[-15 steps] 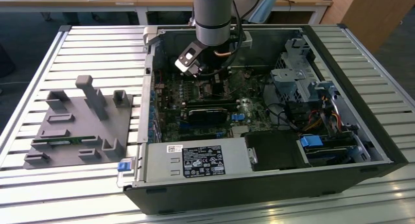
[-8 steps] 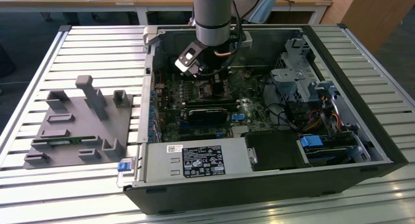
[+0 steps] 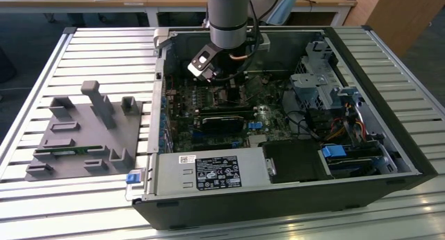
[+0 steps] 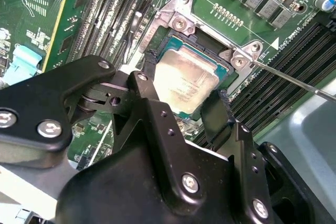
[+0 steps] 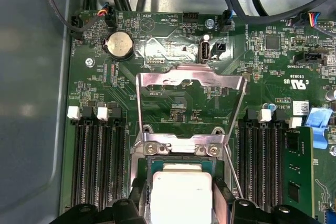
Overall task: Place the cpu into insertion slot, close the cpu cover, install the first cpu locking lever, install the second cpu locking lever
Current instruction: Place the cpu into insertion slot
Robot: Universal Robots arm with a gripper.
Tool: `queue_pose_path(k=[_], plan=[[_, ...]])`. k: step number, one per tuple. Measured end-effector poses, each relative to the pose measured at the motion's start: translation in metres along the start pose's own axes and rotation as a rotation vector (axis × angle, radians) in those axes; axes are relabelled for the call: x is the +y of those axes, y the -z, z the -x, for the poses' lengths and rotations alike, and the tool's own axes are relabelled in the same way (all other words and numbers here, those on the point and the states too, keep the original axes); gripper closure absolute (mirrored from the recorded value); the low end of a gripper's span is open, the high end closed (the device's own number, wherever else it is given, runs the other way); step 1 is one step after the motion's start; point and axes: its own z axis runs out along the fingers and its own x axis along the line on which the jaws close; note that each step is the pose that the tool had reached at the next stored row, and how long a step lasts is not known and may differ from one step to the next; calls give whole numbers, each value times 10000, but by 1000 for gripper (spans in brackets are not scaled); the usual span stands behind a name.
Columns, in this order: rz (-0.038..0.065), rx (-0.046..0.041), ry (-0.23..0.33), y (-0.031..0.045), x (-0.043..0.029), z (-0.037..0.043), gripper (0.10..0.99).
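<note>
The jaws of the gripper are open around two opposite edges of the cpu, one black finger at each side, so they are not clamped on the chip. The cpu is lying flat over the insertion slot; I cannot tell if it is sitting fully down. Behind the slot the cpu cover is standing open, tilted back, and a thin wire lever is sticking out free beside it. Long memory slots are running on both sides, all on the green motherboard inside the open computer case, which is lying on the slatted counter.

I am judging the chip to be very light, stiff and thin, with a smooth face, and fragile. The plain side edges seem the right place to hold it, gently and level.
</note>
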Motion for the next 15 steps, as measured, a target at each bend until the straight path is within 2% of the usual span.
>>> queue_pose_path(k=[7, 15], plan=[[-3, -4, -68, 3, 6, -2, 471], [-5, 0, -69, 87, 13, -1, 471]])
